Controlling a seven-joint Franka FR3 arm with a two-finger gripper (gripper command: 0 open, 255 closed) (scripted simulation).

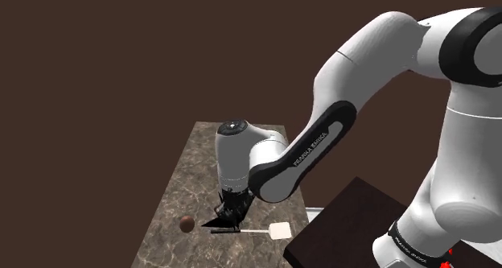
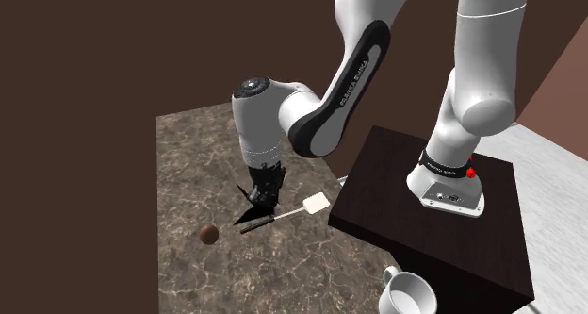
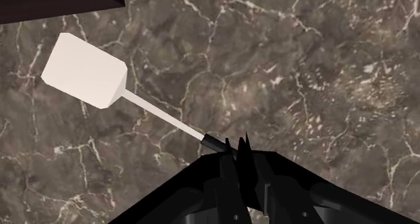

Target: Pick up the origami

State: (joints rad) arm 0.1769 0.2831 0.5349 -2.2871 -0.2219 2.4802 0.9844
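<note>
Black origami (image 1: 213,221) is clamped in the end effector (image 3: 237,147), just beside the white spatula (image 3: 84,71) on the marble surface (image 3: 316,68).

Polished, veined brown marble tabletop (image 3: 316,68); glossy white arm shell (image 1: 378,57); matt black origami (image 1: 214,221); smooth matt white spatula (image 3: 84,71).

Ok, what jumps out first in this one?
The big white arm arches over a marble table, its black gripper low at a black origami. Next to that lie a spatula with a white blade and, toward the shoulder view's left, a small brown ball.
</note>
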